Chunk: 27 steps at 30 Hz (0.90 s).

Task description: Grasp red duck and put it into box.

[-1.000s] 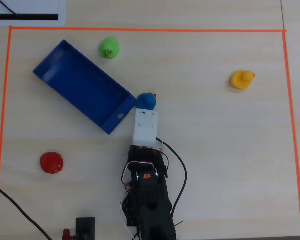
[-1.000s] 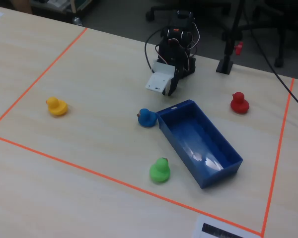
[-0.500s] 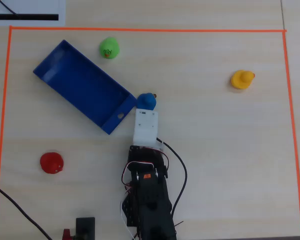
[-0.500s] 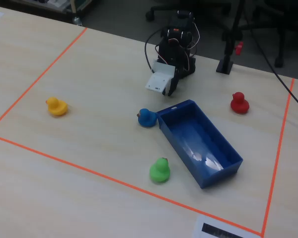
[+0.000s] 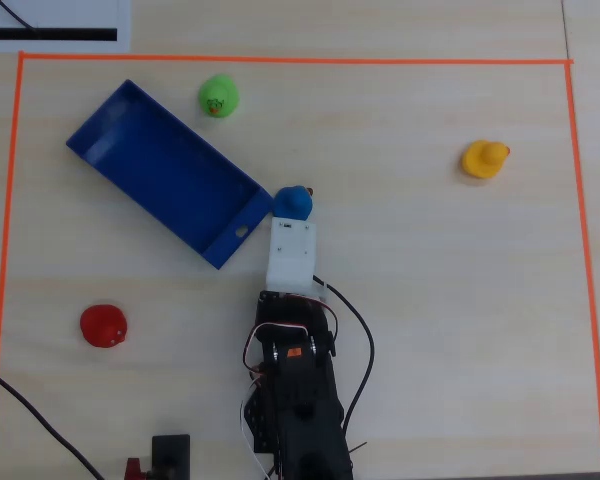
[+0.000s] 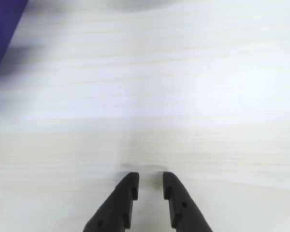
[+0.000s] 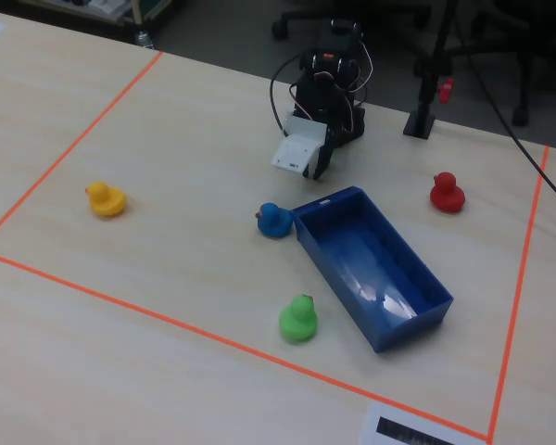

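Observation:
The red duck sits on the table at the lower left of the overhead view, far from the arm; in the fixed view it is at the right, beyond the box. The blue box lies empty and slanted at the upper left; it also shows in the fixed view, and one of its corners shows in the wrist view. My gripper is empty, its jaws a narrow gap apart, above bare table. In the fixed view it hangs near the box's short wall.
A blue duck sits just ahead of the wrist by the box corner. A green duck is beside the box's far long wall, and a yellow duck is at the right. Orange tape frames the work area. A black stand is beside the arm's base.

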Tool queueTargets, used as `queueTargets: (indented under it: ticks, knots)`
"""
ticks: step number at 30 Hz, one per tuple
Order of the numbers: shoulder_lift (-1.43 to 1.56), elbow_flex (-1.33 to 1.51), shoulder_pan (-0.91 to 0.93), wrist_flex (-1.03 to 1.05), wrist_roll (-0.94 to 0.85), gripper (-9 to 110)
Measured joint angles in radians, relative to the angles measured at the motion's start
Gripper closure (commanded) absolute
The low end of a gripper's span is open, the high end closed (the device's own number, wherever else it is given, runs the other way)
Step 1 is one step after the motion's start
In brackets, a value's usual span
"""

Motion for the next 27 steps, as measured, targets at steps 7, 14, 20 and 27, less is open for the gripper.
queueTargets:
  ticks: [7,14,20,27]
  knots:
    - [0.000,0.000,0.000,0.000,0.000,101]
    - [0.000,0.000,0.014,0.000,-0.002,101]
    - [-0.081,-0.161,0.098,0.038,-0.041,87]
    - [-0.491,-0.804,0.037,0.167,0.035,80]
